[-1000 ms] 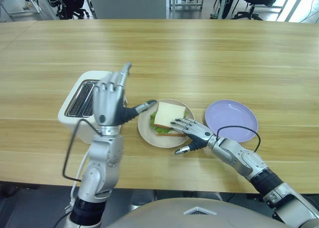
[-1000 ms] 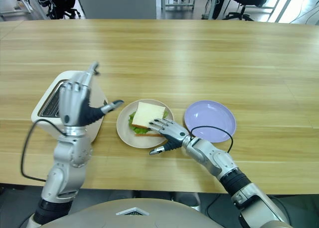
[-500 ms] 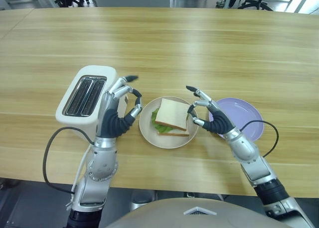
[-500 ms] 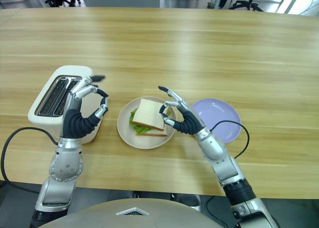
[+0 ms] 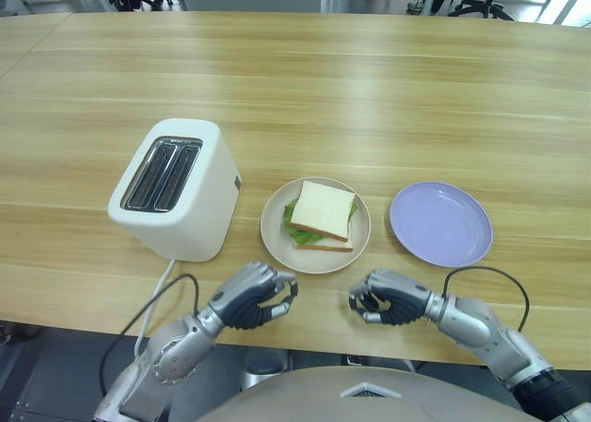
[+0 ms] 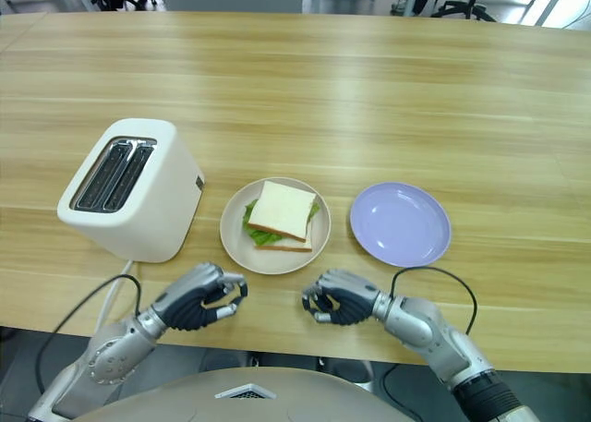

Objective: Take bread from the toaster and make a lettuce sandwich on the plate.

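Nearest, both hands sit low at the front edge of the bench point(image 5: 369, 99), well apart from each other. The left hand point(image 5: 254, 297) has its fingers point(image 5: 277, 288) clenched into a loose fist and holds nothing. The right hand point(image 5: 388, 297) is clenched the same way, also holding nothing. Neither touches any of the task's things.

Just beyond them, between the two hands, stands the beige plate point(image 5: 312, 263). On it lies the sandwich point(image 5: 323, 211): a white slice on top, a second slice under it, and lettuce point(image 5: 289, 226) showing green along the left edge between them. The top slice sits slightly askew on the lower one.

To the right, just beside that plate but apart from it, is a purple plate point(image 5: 440, 224) with nothing on it. To the left stands the white toaster point(image 5: 175, 186), upright, and no bread rises above its two slots.

Judging from this, the task looks finished: bread out, lettuce in, sandwich stacked on the plate. Nothing obvious is left except perhaps squaring the top slice.
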Robot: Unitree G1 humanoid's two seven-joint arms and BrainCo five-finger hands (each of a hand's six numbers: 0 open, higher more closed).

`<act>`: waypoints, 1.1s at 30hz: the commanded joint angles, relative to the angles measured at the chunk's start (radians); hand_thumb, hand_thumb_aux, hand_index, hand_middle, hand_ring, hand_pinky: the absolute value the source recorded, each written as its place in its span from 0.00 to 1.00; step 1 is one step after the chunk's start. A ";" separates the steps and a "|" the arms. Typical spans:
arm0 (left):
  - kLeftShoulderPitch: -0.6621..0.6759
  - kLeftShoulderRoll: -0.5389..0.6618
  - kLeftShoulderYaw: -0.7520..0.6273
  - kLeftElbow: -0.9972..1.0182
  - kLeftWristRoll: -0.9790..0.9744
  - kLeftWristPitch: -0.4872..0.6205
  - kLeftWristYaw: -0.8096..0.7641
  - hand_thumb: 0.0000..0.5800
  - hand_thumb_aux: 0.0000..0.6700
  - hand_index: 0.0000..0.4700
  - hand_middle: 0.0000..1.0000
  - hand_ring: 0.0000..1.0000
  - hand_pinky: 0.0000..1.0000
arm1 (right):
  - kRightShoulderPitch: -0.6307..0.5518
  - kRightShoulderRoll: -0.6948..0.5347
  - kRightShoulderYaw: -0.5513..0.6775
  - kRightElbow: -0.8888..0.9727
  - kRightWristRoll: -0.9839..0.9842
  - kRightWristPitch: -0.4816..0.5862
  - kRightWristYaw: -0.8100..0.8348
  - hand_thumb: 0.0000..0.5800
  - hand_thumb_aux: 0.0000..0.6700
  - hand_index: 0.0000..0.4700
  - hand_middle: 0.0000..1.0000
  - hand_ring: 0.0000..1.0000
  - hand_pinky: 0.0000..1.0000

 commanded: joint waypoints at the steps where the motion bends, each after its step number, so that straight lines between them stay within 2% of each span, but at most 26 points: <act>1: -0.061 -0.012 -0.058 0.116 0.182 0.062 0.033 1.00 1.00 0.98 1.00 1.00 1.00 | -0.033 0.015 0.030 0.077 -0.180 0.037 -0.092 1.00 1.00 0.98 1.00 1.00 1.00; 6: -0.208 -0.057 -0.163 0.265 0.362 0.136 0.088 1.00 1.00 0.98 1.00 1.00 1.00 | -0.118 0.070 0.110 0.160 -0.390 0.118 -0.209 1.00 1.00 0.98 1.00 1.00 1.00; 12: -0.416 -0.117 -0.221 0.413 0.476 0.229 0.190 1.00 1.00 0.98 1.00 1.00 1.00 | -0.255 0.182 0.189 0.281 -0.500 0.218 -0.323 1.00 1.00 0.98 1.00 1.00 1.00; 21: -0.741 -0.157 -0.242 0.635 0.518 0.317 0.329 1.00 1.00 0.98 1.00 1.00 1.00 | -0.515 0.322 0.205 0.526 -0.538 0.414 -0.501 1.00 1.00 0.98 1.00 1.00 1.00; 25: -0.854 -0.171 -0.249 0.733 0.497 0.321 0.373 1.00 1.00 0.98 1.00 1.00 1.00 | -0.624 0.359 0.203 0.635 -0.521 0.458 -0.571 1.00 1.00 0.98 1.00 1.00 1.00; 29: -0.892 -0.169 -0.254 0.760 0.482 0.319 0.403 1.00 1.00 0.98 1.00 1.00 1.00 | -0.675 0.364 0.200 0.677 -0.497 0.469 -0.615 1.00 1.00 0.98 1.00 1.00 1.00; 33: -0.801 -0.135 -0.225 0.643 0.446 0.312 0.444 1.00 1.00 0.98 1.00 1.00 1.00 | -0.645 0.326 0.192 0.598 -0.464 0.437 -0.629 1.00 1.00 0.98 1.00 1.00 1.00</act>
